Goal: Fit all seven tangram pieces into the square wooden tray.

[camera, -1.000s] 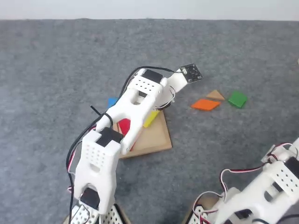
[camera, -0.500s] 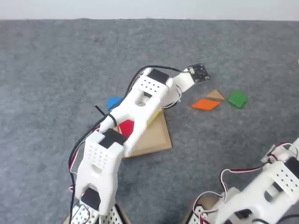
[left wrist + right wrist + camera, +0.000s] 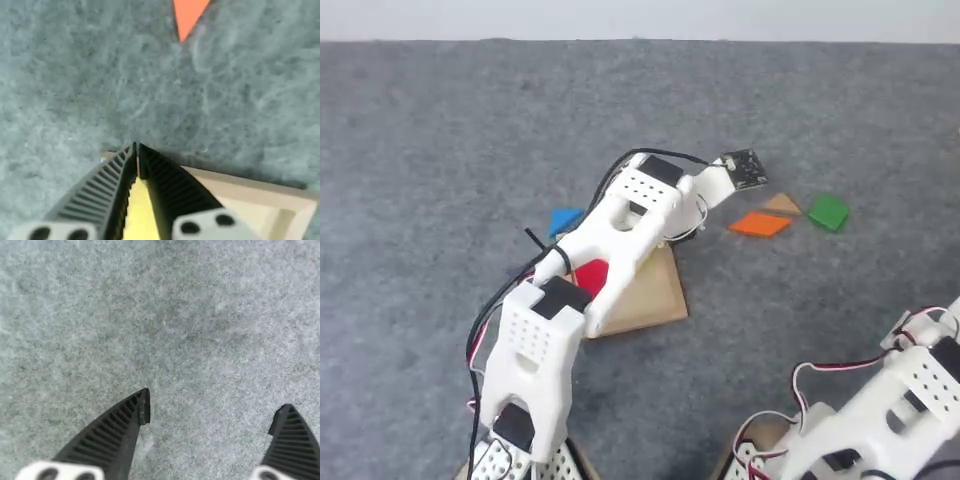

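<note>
The square wooden tray [image 3: 655, 295] lies mid-table, largely covered by my left arm [image 3: 620, 225]. A red piece [image 3: 588, 273] sits in it. In the left wrist view my left gripper [image 3: 136, 148] is shut, its tips over the tray's far edge [image 3: 240, 177]. A yellow piece [image 3: 137, 210] shows in the gap under its fingers, inside the tray. Beyond the tips lies the orange piece [image 3: 190, 12]. On the carpet are the orange piece [image 3: 760, 223], a tan triangle [image 3: 781, 204], a green square [image 3: 829, 212] and a blue piece [image 3: 565, 220]. My right gripper [image 3: 215, 412] is open over bare carpet.
My right arm [image 3: 880, 410] rests at the near right corner, away from the pieces. Grey carpet [image 3: 470, 130] covers the table, with open room at the back and left. A black cable [image 3: 535, 240] loops off the left arm near the blue piece.
My left arm has swung to the right towards the orange piece, and it now hides the yellow piece in the high view. The right arm has kept still.
</note>
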`<act>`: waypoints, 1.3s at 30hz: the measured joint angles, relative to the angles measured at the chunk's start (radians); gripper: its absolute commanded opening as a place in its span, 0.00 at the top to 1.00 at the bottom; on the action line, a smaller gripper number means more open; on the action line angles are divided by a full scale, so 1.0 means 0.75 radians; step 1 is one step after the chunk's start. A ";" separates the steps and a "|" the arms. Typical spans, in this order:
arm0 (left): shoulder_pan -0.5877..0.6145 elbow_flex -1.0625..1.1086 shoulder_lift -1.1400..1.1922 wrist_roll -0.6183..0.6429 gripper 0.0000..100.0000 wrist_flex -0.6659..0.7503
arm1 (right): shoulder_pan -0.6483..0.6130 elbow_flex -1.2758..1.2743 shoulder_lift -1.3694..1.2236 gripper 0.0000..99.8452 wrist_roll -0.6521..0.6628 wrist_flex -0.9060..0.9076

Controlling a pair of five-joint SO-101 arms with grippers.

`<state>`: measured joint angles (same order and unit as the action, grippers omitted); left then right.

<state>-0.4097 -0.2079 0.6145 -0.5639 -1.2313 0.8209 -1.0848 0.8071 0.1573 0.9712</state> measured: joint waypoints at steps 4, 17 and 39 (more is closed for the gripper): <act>0.039 0.014 0.000 0.000 0.98 0.006 | 0.000 0.000 0.000 0.62 0.000 0.000; 0.039 0.014 -0.012 0.000 0.98 -0.008 | 0.000 0.000 0.000 0.62 0.000 0.000; 0.113 0.280 -0.223 -0.018 0.98 0.098 | 0.000 0.000 0.000 0.62 0.000 0.000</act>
<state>-0.3253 0.0023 0.4473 -0.5777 -1.1577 0.8209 -1.0848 0.8071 0.1573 0.9712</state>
